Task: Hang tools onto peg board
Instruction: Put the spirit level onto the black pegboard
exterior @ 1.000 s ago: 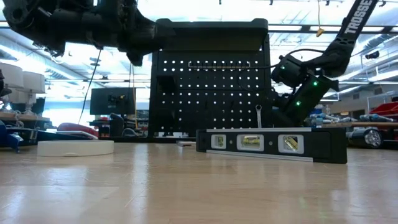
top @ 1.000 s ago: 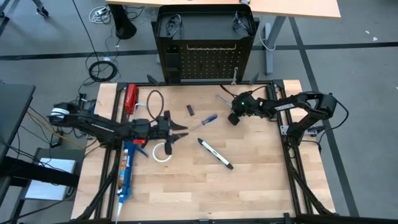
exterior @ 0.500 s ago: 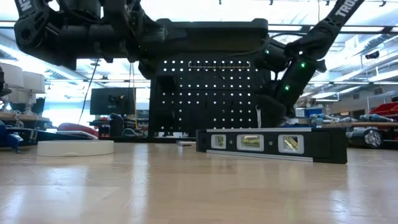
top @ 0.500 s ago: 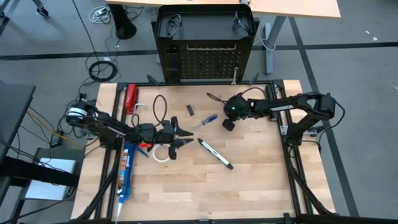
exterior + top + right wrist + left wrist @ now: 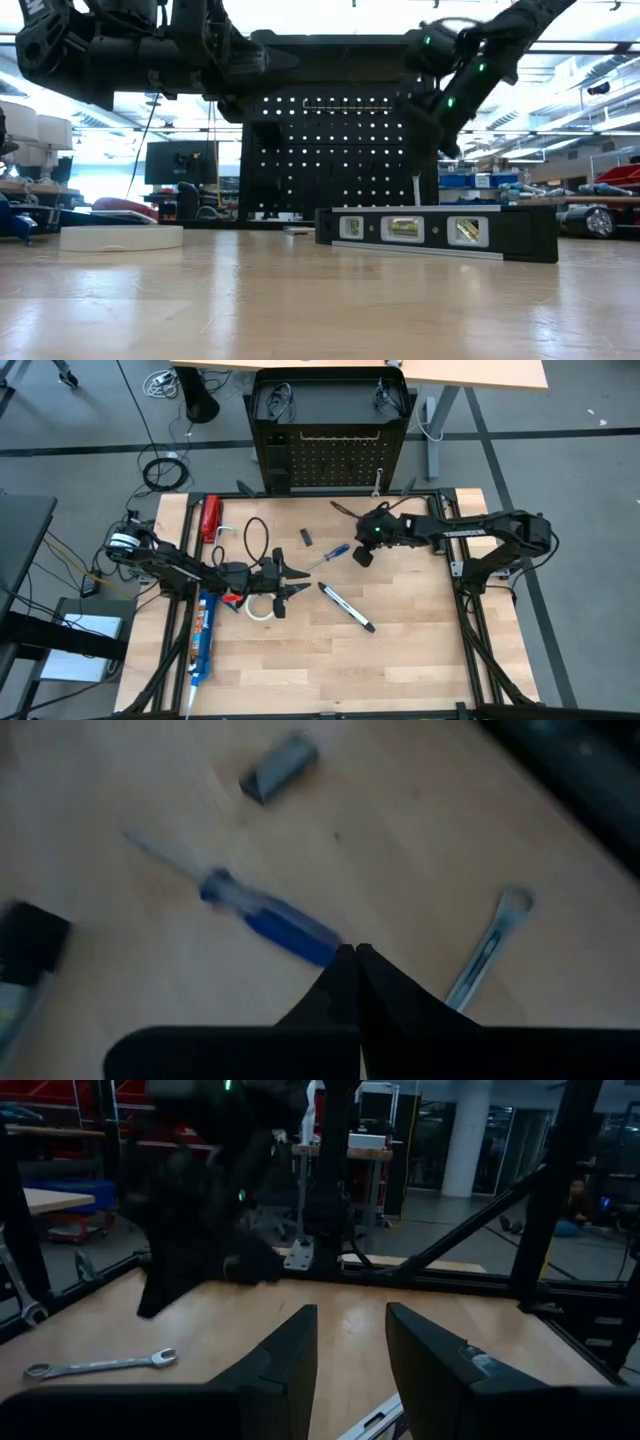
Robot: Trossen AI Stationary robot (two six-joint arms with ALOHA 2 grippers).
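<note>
High view: upright black perforated metal peg board (image 5: 335,460) with one silver wrench (image 5: 376,484) hung at its lower right; rest undone. In front of board, on the table: blue-handled screwdriver (image 5: 333,553), white tape roll (image 5: 262,608), black-and-white pen-like tool (image 5: 346,607). Right gripper (image 5: 362,556) pinched together, empty, over screwdriver. Left gripper (image 5: 297,580) parted, empty, by tape roll.

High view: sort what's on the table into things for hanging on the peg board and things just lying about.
For the job:
blue-handled screwdriver
silver wrench
white tape roll
black-and-white pen-like tool
peg board

Lying about:
blue caulking gun
red-handled tool
small dark block
</note>
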